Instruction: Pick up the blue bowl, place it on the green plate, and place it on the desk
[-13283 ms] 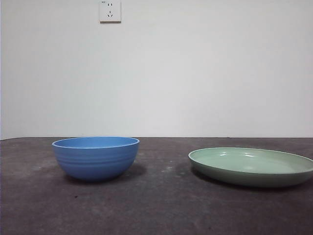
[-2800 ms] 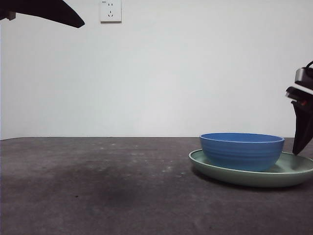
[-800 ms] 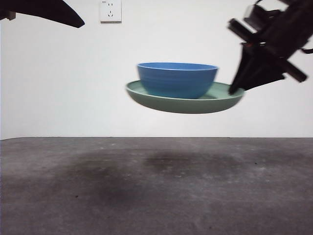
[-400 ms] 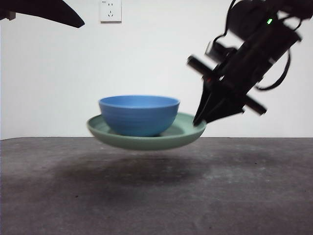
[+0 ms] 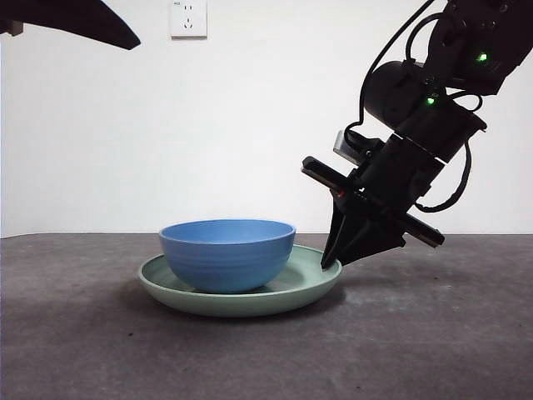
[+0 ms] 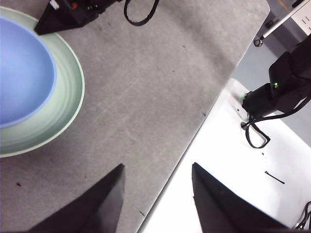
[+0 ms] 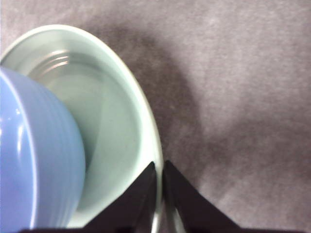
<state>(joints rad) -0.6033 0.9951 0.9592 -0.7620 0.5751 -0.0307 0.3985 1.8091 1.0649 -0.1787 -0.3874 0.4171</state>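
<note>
Looks like the last step: setting the stack down on the desk. Green plate sitting flat on the tabletop near the middle of the front view, no gap visible under it, blue bowl resting inside it a touch toward 9 o'clock of plate centre. Right gripper clamped on the plate's rim at the plate's 3 o'clock, coming down at a slant from about 1 o'clock; in the right wrist view, jaws pinched together with just the thin rim between them.

Next move, best guess: let go of the rim, then back out up and away along the same slant so the tips don't drag the plate or tip it.

Orientation: bowl upright, mouth facing 12 o'clock, plate level with the desk. Both round, so no real long axis; widest spread runs 9 to 3 in the front view.

Left gripper parked well apart from the plate, jaws spread, nothing between them.
</note>
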